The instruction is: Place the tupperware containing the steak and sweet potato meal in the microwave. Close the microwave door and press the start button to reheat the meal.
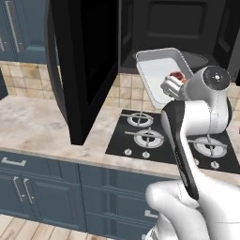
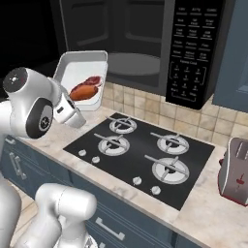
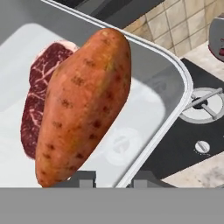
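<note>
The tupperware [image 1: 157, 70] [image 2: 81, 68] [image 3: 153, 109] hangs tilted in the air in front of the open microwave [image 1: 173, 28] [image 2: 140, 38], above the left part of the stove. My gripper [image 3: 114, 178] [image 1: 171, 87] is shut on its near rim, one finger on each side of the wall. In the tray lie the sweet potato [image 3: 83, 105] [image 2: 81, 92] and, behind it, the steak [image 3: 41, 92] [image 2: 95, 80] [image 1: 176, 76]. The microwave door [image 1: 82, 61] stands swung wide open to the left. The grey turntable [image 2: 133, 63] shows in the dark cavity.
A black cooktop [image 1: 140, 136] [image 2: 140, 150] with four burners lies under the tray. The microwave's button panel [image 2: 191, 53] is on its right side. A toaster [image 2: 235, 172] stands on the counter [image 1: 33, 126] at the right. Blue cabinets [image 1: 42, 187] run below.
</note>
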